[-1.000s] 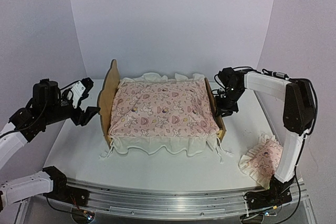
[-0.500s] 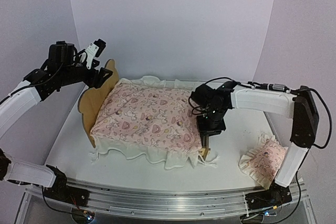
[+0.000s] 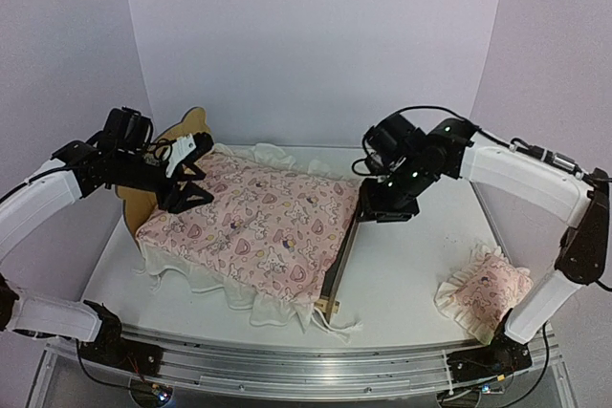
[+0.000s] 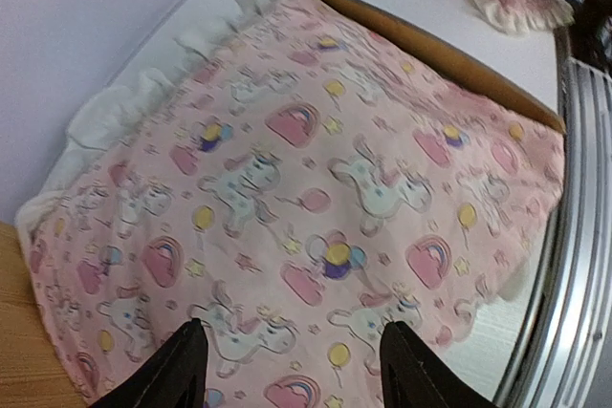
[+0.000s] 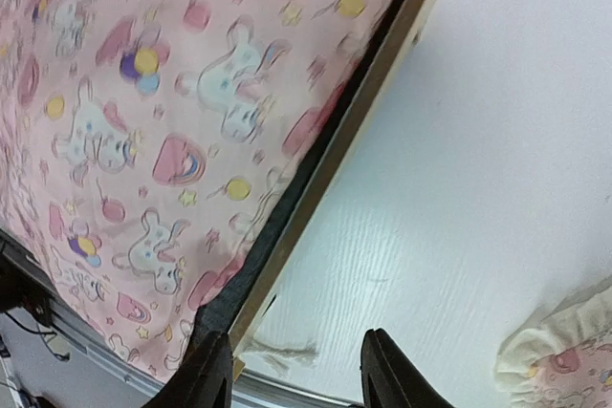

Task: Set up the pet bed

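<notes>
The pet bed (image 3: 341,260) lies turned on the table, its plywood headboard (image 3: 187,124) at the back left and its foot rail (image 5: 356,112) towards the front. A pink printed cover (image 3: 268,226) with cream ruffles is spread over it. My left gripper (image 3: 186,183) hovers open over the cover (image 4: 316,188) near the headboard, with nothing between its fingers. My right gripper (image 3: 387,209) is open at the bed's far right corner. In the right wrist view, my right gripper (image 5: 296,375) is above bare table beside the rail. The dark base fabric (image 5: 287,207) shows along that rail.
A small pink ruffled pillow (image 3: 483,291) lies at the front right of the white table (image 3: 421,265). A loose tie string (image 5: 277,355) trails on the table by the bed's front corner. The metal rail (image 3: 306,370) with the arm bases runs along the near edge.
The bed has swung round, its foot end coming towards the front. My left gripper dropped over the cover by the headboard. My right gripper opened and drew back to the bed's far corner.
</notes>
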Robot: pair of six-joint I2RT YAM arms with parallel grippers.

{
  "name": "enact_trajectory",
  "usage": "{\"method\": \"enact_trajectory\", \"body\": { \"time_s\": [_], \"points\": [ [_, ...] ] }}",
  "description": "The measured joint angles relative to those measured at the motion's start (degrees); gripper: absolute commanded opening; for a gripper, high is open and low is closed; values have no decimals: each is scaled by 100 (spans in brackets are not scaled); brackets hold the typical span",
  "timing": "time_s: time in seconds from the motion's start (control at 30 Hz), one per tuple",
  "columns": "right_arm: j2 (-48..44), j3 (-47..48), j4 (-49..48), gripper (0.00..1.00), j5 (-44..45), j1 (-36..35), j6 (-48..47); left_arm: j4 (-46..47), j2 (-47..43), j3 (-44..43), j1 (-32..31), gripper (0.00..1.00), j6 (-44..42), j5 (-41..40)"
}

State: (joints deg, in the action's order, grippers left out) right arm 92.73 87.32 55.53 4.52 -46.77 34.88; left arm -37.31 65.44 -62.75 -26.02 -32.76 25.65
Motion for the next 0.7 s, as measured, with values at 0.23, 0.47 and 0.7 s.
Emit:
{"method": "enact_trajectory", "body": {
  "time_s": [0.23,0.47,0.7],
  "points": [
    [1197,2045,179,47,-217,1563,-1092,-1439,-311,651,0,52,-1623,445],
    [3980,4865,-145,46,-771,2244,-1964,-1963,-854,1751,349,45,-2326,80],
    [5182,4786,-874,44,-1697,2386,-1979,-1181,-1154,3147,905,45,-2275,-1085]
  ]
}}
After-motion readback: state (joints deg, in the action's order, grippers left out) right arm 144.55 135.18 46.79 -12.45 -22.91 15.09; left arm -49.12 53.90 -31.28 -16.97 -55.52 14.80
